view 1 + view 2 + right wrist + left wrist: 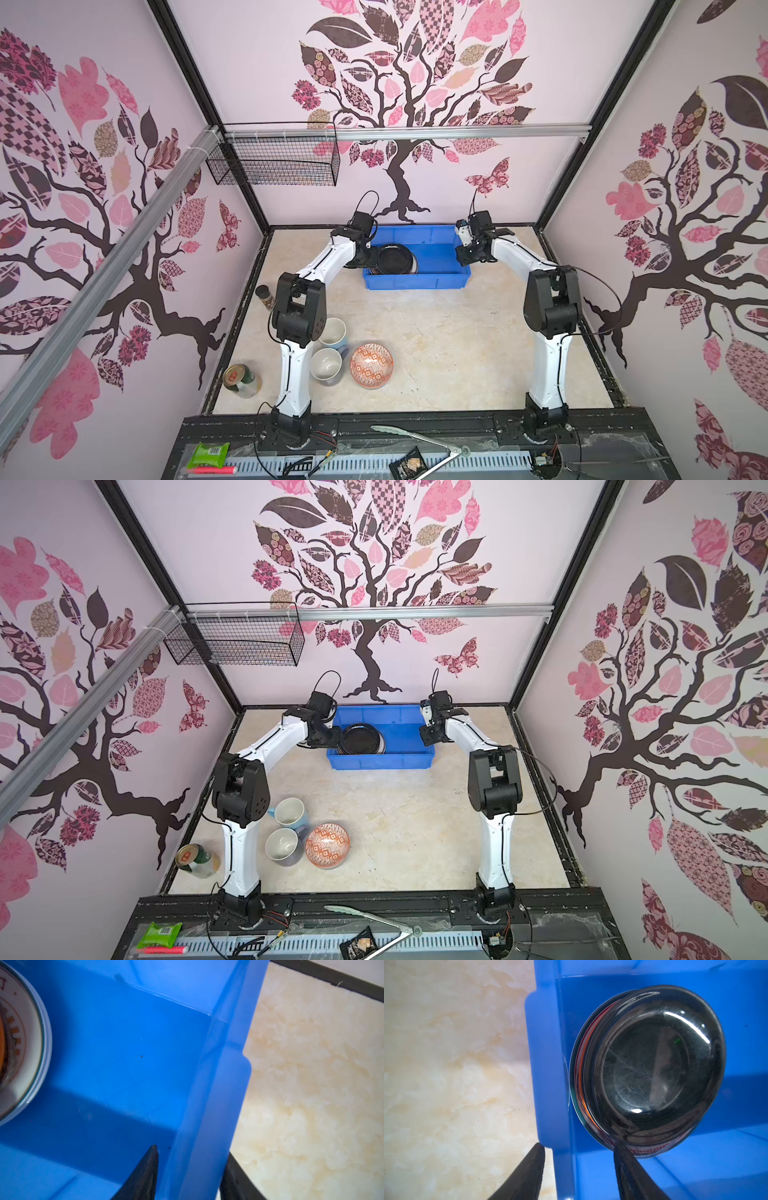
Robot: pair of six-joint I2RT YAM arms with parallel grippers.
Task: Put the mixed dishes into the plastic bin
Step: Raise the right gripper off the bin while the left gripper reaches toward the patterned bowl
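Blue plastic made up the bin, which sat at the far middle of the table with its long side running across, from one arm toward the other. A stack of plates, with a glossy black plate on top, lay inside at its left end. The left gripper stood spread astride the bin's left end wall, one jaw outside over the table and the other inside at the edge of the stack (whether it touched the plates could not be told). The right gripper straddled the right end wall, also spread, with a sliver of blue floor showing between the inner jaw and the wall; it pinched nothing visible. A mug, a second mug and the patterned bowl were not yet in. They stood together at the near left of the table, just beside the left arm, well apart from the bin. What remained lay back toward the bases from both grippers, and the left arm looked the nearer.
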